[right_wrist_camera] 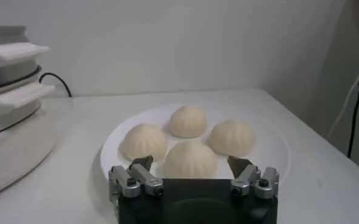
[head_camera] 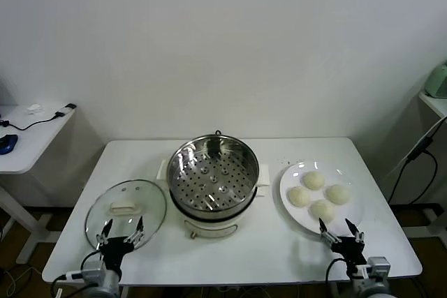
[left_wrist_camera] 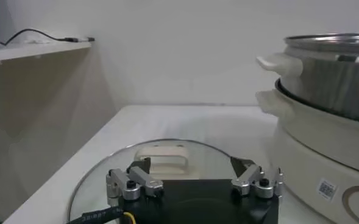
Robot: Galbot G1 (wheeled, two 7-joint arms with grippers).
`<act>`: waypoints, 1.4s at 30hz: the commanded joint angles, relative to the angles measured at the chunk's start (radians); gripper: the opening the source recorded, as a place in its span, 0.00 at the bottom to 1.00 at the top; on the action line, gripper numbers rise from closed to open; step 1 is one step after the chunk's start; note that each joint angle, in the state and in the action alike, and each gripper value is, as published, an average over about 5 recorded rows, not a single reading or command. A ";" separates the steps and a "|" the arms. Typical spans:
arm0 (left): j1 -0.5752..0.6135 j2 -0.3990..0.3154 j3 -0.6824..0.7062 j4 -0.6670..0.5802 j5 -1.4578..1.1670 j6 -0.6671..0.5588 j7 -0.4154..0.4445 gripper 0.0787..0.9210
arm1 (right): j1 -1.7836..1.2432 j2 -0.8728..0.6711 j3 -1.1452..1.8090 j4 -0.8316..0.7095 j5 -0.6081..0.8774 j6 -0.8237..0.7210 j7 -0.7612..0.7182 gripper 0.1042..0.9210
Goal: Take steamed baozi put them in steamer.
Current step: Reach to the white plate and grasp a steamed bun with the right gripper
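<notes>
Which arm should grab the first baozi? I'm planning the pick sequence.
Right, probably. The right gripper is open at the plate's near rim, facing the four baozi. The left gripper, also open, sits over the glass lid, with the steamer between it and them.

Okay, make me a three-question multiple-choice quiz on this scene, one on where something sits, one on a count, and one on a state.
1. Where does the glass lid lie?
A. On the steamer
B. On the table, on the steamer's left
C. On the plate

2. How many baozi are on the white plate?
A. Two
B. Three
C. Four

3. What is in the steamer?
A. Nothing, its tray is bare
B. One baozi
C. The lid

Answers:
1 B, the lid rests flat beside the pot, near the open left gripper.
2 C, four buns show in the head and right wrist views, ahead of the open right gripper.
3 A, only the perforated tray shows inside.
</notes>
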 commanded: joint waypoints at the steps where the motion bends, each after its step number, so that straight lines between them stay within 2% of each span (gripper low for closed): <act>1: 0.000 0.004 0.000 0.000 -0.003 0.002 0.001 0.88 | 0.234 -0.163 -0.023 -0.026 -0.032 -0.140 -0.029 0.88; 4: -0.002 0.014 0.002 -0.002 -0.012 0.002 0.001 0.88 | 0.399 -0.269 -0.102 -0.126 -0.053 -0.165 -0.103 0.88; 7: -0.006 0.024 0.003 -0.003 -0.023 0.002 0.002 0.88 | 0.611 -0.418 -0.263 -0.254 -0.085 -0.173 -0.240 0.88; 11: -0.008 0.039 0.003 -0.003 -0.038 -0.002 0.002 0.88 | 0.911 -0.608 -0.568 -0.404 -0.138 -0.137 -0.518 0.88; 14: -0.008 0.047 0.003 0.000 -0.046 -0.007 0.001 0.88 | 1.132 -0.693 -0.822 -0.496 -0.164 -0.049 -0.774 0.88; 18: -0.006 0.055 0.003 0.000 -0.052 -0.012 0.002 0.88 | 1.506 -0.713 -1.256 -0.636 -0.202 0.126 -1.060 0.88; 23: -0.002 0.058 0.004 0.004 -0.052 -0.021 0.003 0.88 | 1.940 -0.578 -1.776 -0.868 -0.242 0.299 -1.249 0.88; 26: 0.000 0.059 0.003 0.009 -0.054 -0.025 0.003 0.88 | 2.074 -0.462 -1.970 -0.991 -0.253 0.341 -1.313 0.88; 30: 0.000 0.060 0.004 0.018 -0.055 -0.029 0.004 0.88 | 2.098 -0.352 -2.076 -1.054 -0.222 0.329 -1.319 0.88; 42: 0.002 0.057 0.005 0.031 -0.061 -0.037 0.004 0.88 | 1.875 -0.203 -1.997 -1.129 -0.176 0.197 -1.182 0.88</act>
